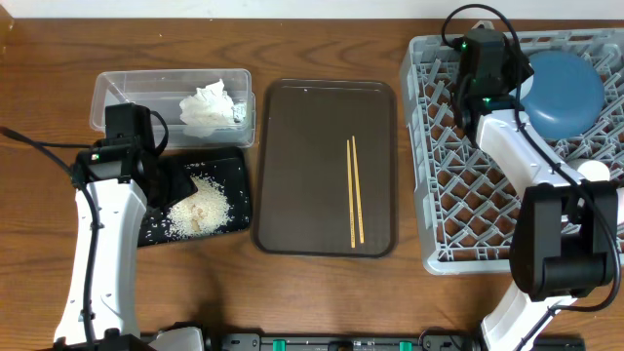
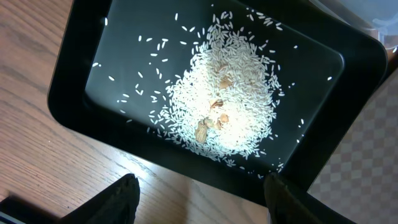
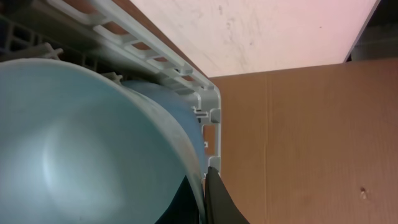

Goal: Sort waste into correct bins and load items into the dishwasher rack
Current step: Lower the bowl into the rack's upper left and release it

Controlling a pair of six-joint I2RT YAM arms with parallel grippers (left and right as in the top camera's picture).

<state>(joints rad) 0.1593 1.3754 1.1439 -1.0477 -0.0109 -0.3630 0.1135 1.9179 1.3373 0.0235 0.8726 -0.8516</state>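
My left gripper (image 2: 202,200) hangs open over the black tray (image 2: 74,93), nothing between its fingers. Loose white rice (image 2: 224,99) with a few tan bits lies heaped in that tray. From overhead, the left gripper (image 1: 171,180) sits over the black tray (image 1: 237,168). Crumpled white paper (image 1: 207,105) lies in the clear tub (image 1: 107,93). Two wooden chopsticks (image 1: 354,190) lie on the brown tray (image 1: 292,146). My right gripper (image 3: 204,186) is shut on the rim of a paler bowl beside the large blue one (image 3: 81,137), which stands in the grey rack (image 1: 468,195) at its far corner.
A white cup (image 1: 597,171) shows in the rack behind my right arm. The rack's wall (image 3: 205,106) runs close beside the bowl's rim, with the table's far edge and cardboard beyond. The brown tray lies between the bins and the rack.
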